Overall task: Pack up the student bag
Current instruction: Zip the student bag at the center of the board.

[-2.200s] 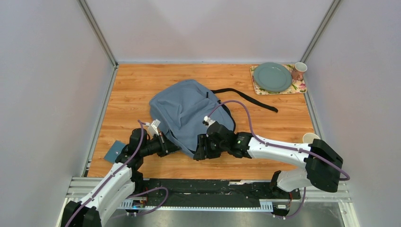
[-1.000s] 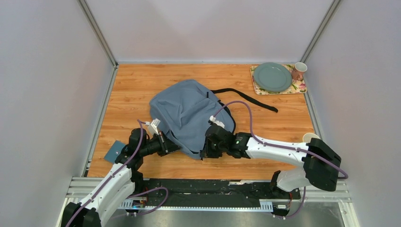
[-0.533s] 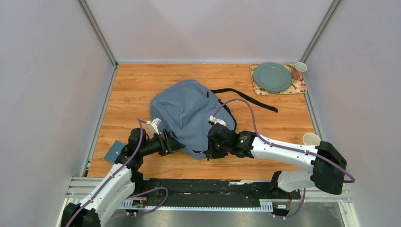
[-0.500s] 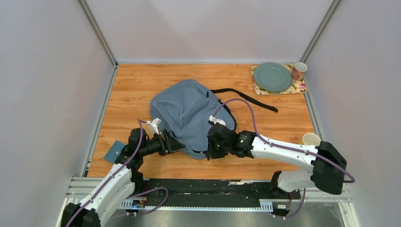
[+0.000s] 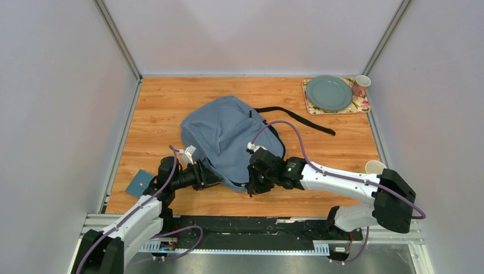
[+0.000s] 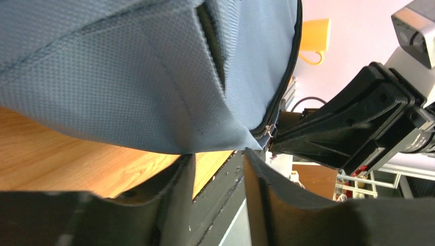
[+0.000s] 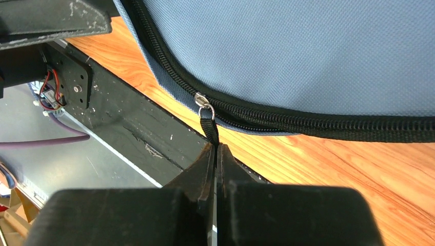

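Note:
The student bag (image 5: 228, 137), soft grey-blue fabric with dark zips, lies mid-table, a black strap (image 5: 297, 117) trailing to the right. My right gripper (image 5: 251, 185) is at the bag's near edge. In the right wrist view it (image 7: 215, 146) is shut on the black zip pull (image 7: 209, 127) of the dark zip (image 7: 308, 123). My left gripper (image 5: 214, 178) is at the bag's near-left edge. Its jaws (image 6: 218, 159) are open with nothing between them, the bag's fabric (image 6: 128, 92) hanging just above the fingertips.
A small blue card (image 5: 138, 182) lies at the table's near left. A green plate (image 5: 329, 93) on a floral mat (image 5: 309, 104) and a mug (image 5: 361, 85) stand at the back right. A paper cup (image 5: 375, 166) is by the right arm.
My left arm has barely moved at the bag's near edge. The right gripper has closed on the zip pull and shifted slightly towards the near edge.

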